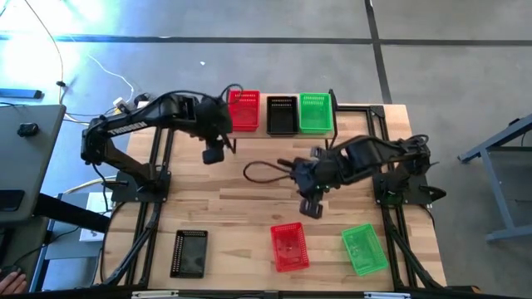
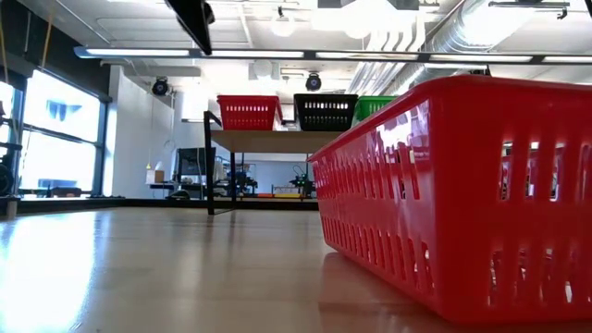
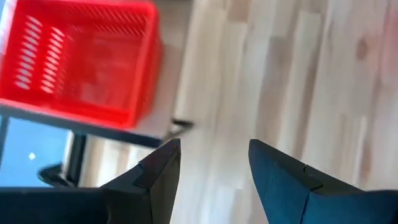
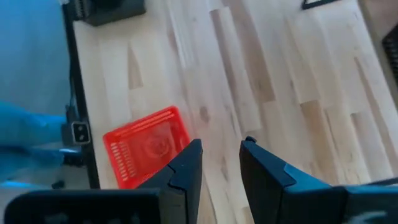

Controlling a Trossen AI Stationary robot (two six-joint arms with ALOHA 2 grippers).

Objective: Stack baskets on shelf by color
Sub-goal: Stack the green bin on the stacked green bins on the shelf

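Observation:
The shelf (image 2: 277, 141) stands at the table's far edge and carries a red basket (image 1: 243, 110), a black basket (image 1: 281, 115) and a green basket (image 1: 314, 112), each resting on its bottom. Near the front edge a black basket (image 1: 189, 252), a red basket (image 1: 289, 247) and a green basket (image 1: 364, 249) sit on the tabletop. My left gripper (image 1: 214, 152) hangs open just in front of the shelf's red basket (image 3: 81, 62). My right gripper (image 1: 310, 206) is open above the table's middle, just behind the near red basket (image 4: 147, 146).
A dark cable loop (image 1: 264, 172) sticks out from my right arm's wrist above the table. Black frame rails (image 1: 154, 208) run along both sides of the table. Bare wood (image 1: 241, 216) lies between the shelf and the near row of baskets.

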